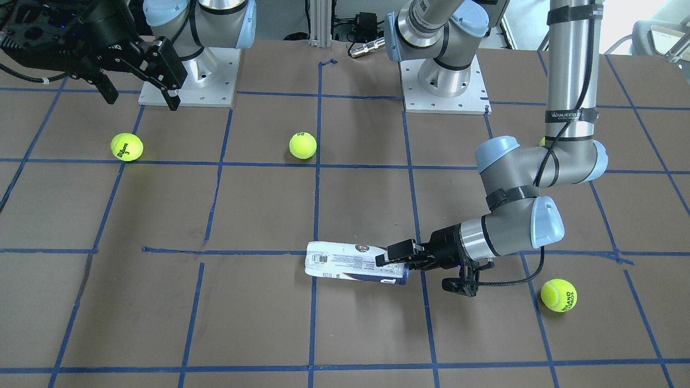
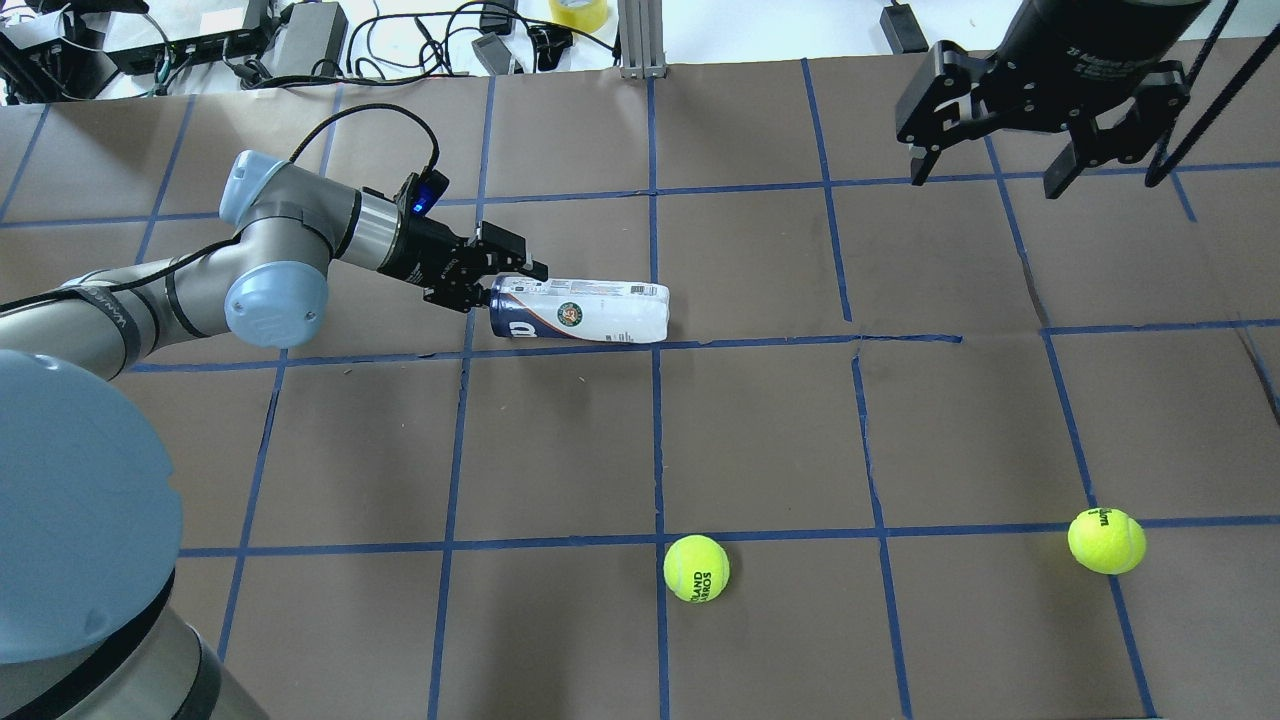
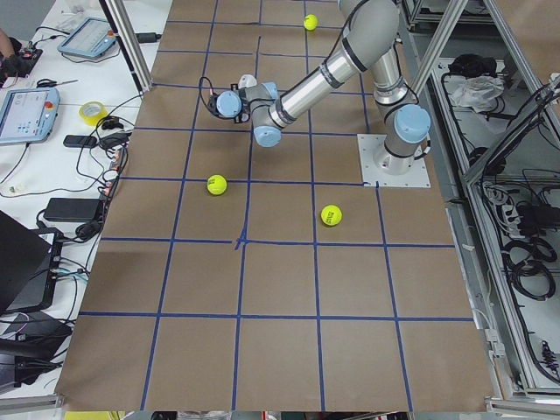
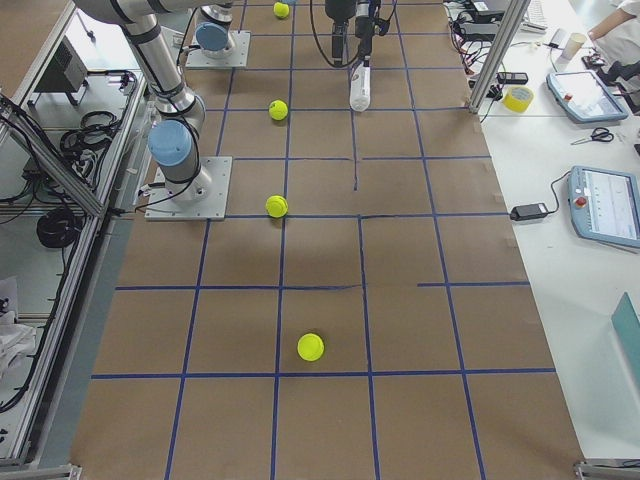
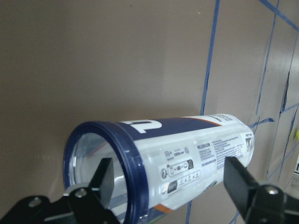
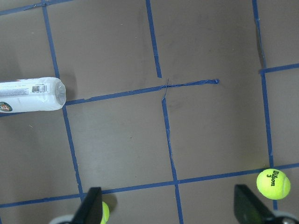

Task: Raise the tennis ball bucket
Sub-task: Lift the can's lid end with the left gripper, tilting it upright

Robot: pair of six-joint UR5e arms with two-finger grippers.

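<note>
The tennis ball bucket (image 2: 590, 312) is a slim white-labelled can with a navy rim. It lies on its side on the brown table, and also shows in the front view (image 1: 345, 261) and the right wrist view (image 6: 30, 95). My left gripper (image 2: 502, 288) is at the can's open navy-rimmed end. In the left wrist view (image 5: 170, 186) it is open: one finger (image 5: 105, 179) is inside the can's mouth and the other (image 5: 240, 182) is outside the can (image 5: 196, 154). My right gripper (image 2: 995, 150) hangs open and empty, far from the can.
Loose tennis balls lie on the table: one (image 2: 696, 568) near the middle front, one (image 2: 1106, 540) to the right, and one (image 1: 558, 295) beside the left arm's elbow. Blue tape lines grid the table. Cables and electronics (image 2: 300, 30) lie past the far edge.
</note>
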